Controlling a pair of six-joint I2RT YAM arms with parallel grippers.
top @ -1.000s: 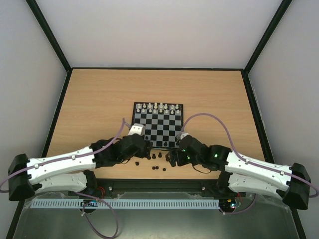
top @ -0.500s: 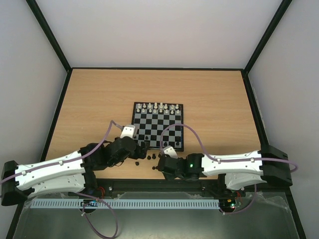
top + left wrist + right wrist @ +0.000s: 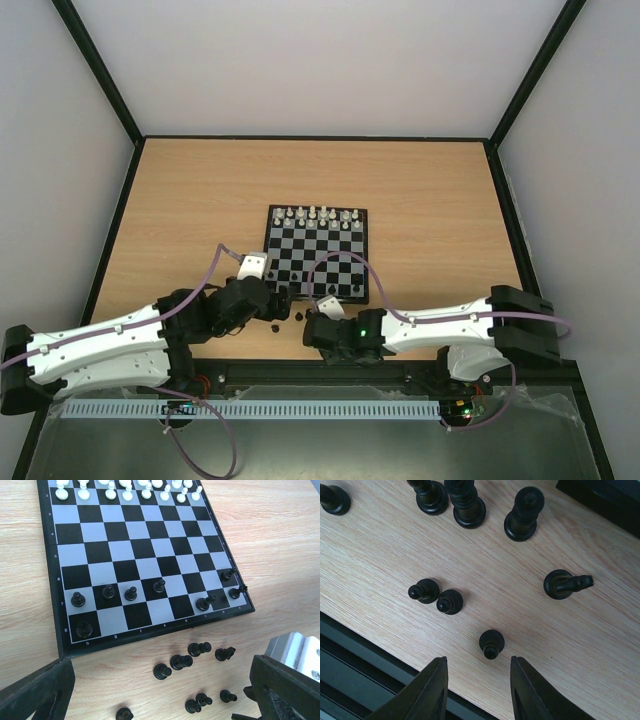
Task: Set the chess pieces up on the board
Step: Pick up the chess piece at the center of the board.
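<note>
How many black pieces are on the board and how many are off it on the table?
On the board: 8 black pieces
On the table: 8 black pieces
Total: 16 black pieces

I'm in a robot lab test cell: plain white walls [image 3: 320, 60] in black framing [image 3: 100, 72], wood-grain table [image 3: 200, 190], left arm [image 3: 95, 345] and right arm [image 3: 450, 326] bolted by a slotted cable duct [image 3: 250, 409].

From above and behind, the top camera sees the light wooden table [image 3: 200, 200]. Left wrist looks obliquely across the black-and-grey checkered board [image 3: 145, 555]; right wrist looks closely down on loose black chess pieces [image 3: 491, 643], which all three share.
</note>
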